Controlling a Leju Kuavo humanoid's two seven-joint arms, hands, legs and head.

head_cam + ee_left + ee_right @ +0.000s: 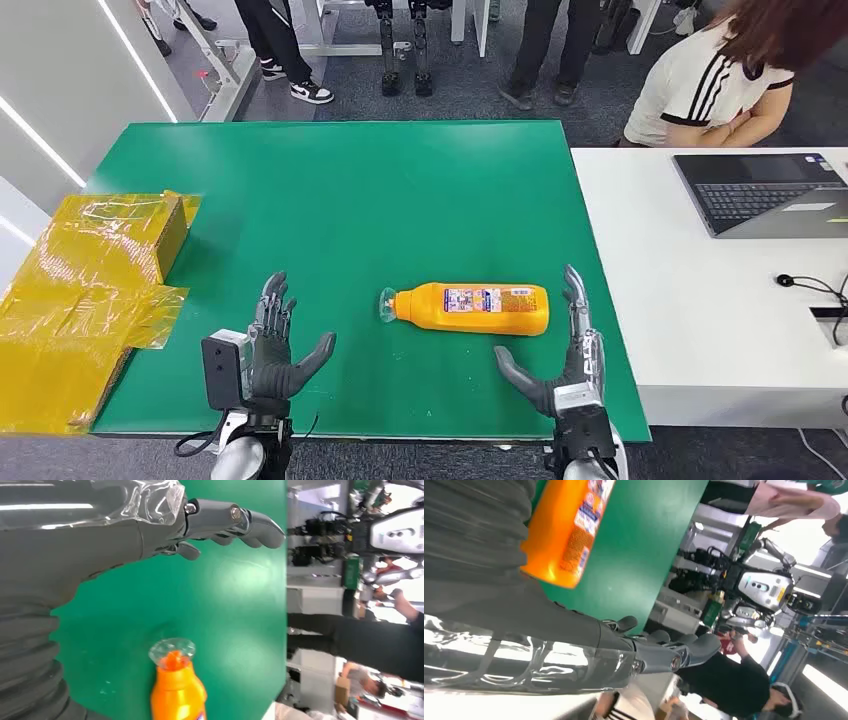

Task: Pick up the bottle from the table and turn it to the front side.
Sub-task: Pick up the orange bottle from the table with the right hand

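On the green surface [350,190], near its front edge, the bottle [470,309] lies on its side, clear cap toward my left, base toward my right, a printed label facing up; nothing is touching it; I judge the task not yet begun, with pick-up and turn both left to do.

Left hand [275,350] hovers over the front of the surface, fingers spread and thumb out, holding nothing; it sits well apart from the cap end; the left wrist view shows the cap [172,652] pointing toward that hand across bare green.

Right hand [560,365] is likewise spread wide and empty, just beside the bottle's base end, fingers reaching along the surface's right edge; the right wrist view has the orange body close by the palm but apart from it.

Whether the label now up is the front side, I cannot tell.

Surface: green mat, a yellow taped box [90,270] at its left edge; a white table [700,300] abuts the right, carrying a laptop [765,190] and a cable.

Room: grey carpet; a person [720,80] in a white striped top leans by the white table; other people's legs stand beyond the far edge.
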